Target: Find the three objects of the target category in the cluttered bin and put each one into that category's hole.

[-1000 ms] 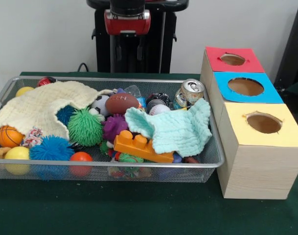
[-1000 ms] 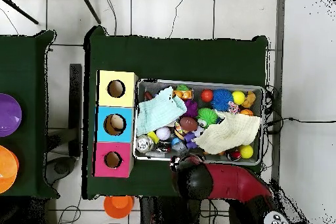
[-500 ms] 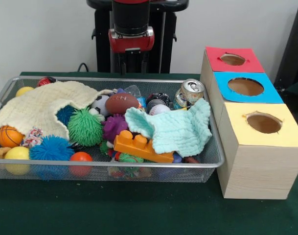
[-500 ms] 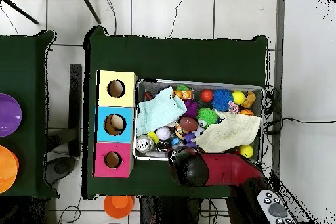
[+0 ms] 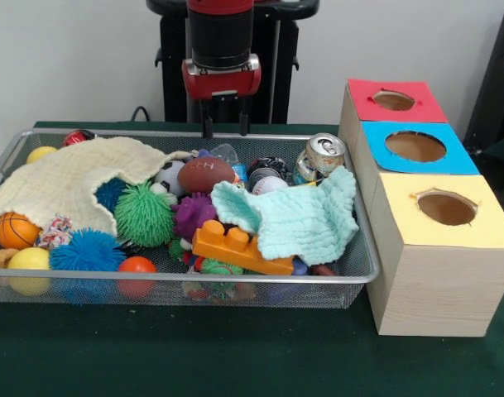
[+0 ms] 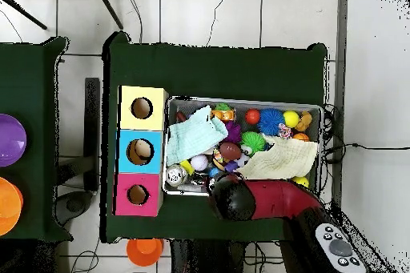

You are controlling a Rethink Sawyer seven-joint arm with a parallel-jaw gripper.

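Note:
The wire mesh bin (image 5: 194, 278) is full of toys and cloths; it also shows in the overhead view (image 6: 240, 100). One see-through plastic bottle (image 5: 225, 154) with a blue bit peeks out at the bin's far side, behind a brown football. No other bottle shows. My gripper (image 5: 225, 126) hangs open and empty over the bin's far rim, just above that bottle. In the overhead view my arm (image 6: 232, 202) covers the gripper and the bottle. The red-surrounded hole (image 5: 393, 100) tops the farthest wooden box and also shows in the overhead view (image 6: 137, 194).
A metal can (image 5: 319, 157) leans at the bin's far right. A mint cloth (image 5: 305, 219), a cream cloth (image 5: 74, 178), an orange brick (image 5: 235, 248), the football (image 5: 205, 174) and several balls fill the bin. The blue hole (image 5: 415, 146) and yellow hole (image 5: 446, 208) are in a row with the red one.
My gripper has come down from the top edge to just above the bin's far rim. Nothing in the bin has moved.

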